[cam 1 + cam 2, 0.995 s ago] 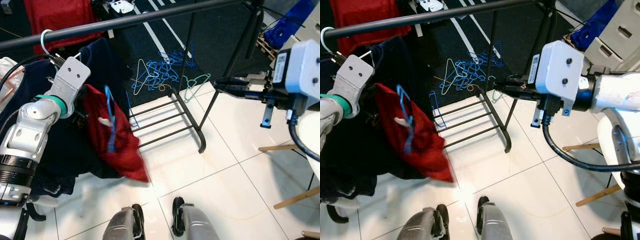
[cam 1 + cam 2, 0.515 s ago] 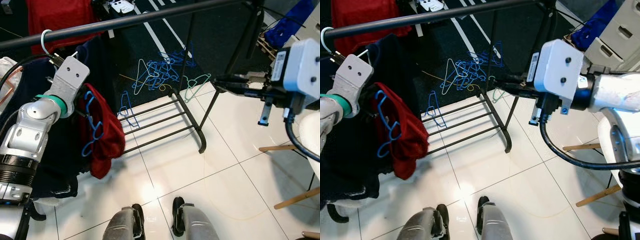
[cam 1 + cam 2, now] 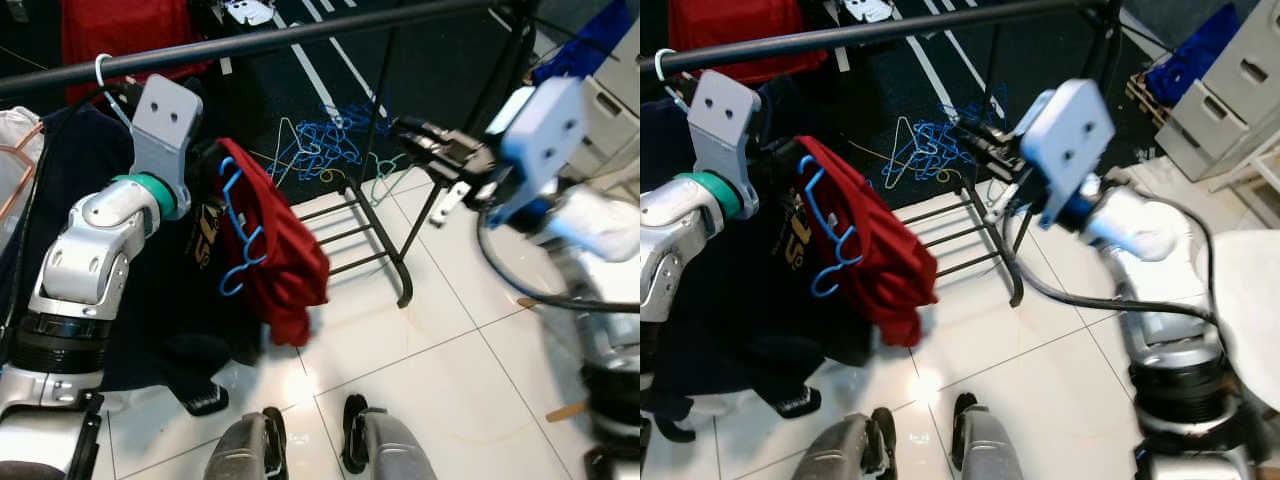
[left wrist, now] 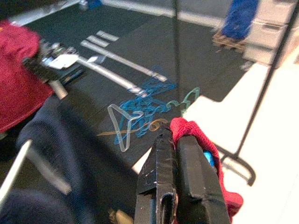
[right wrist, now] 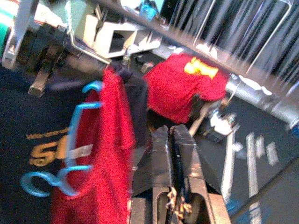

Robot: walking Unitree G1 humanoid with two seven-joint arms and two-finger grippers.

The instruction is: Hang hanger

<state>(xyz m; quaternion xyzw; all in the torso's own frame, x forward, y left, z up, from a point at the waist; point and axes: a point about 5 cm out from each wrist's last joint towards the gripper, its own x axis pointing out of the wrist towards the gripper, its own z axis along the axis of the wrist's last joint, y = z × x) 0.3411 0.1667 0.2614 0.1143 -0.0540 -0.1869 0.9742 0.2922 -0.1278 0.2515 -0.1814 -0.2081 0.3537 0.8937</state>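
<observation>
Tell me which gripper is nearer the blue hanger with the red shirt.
Left. The left gripper is beside the blue hanger; the right gripper reaches toward it from across the rack.

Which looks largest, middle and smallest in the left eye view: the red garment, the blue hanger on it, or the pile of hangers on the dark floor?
1. Red garment, clearly largest.
2. Pile of hangers, in the middle.
3. Blue hanger, smallest.
</observation>
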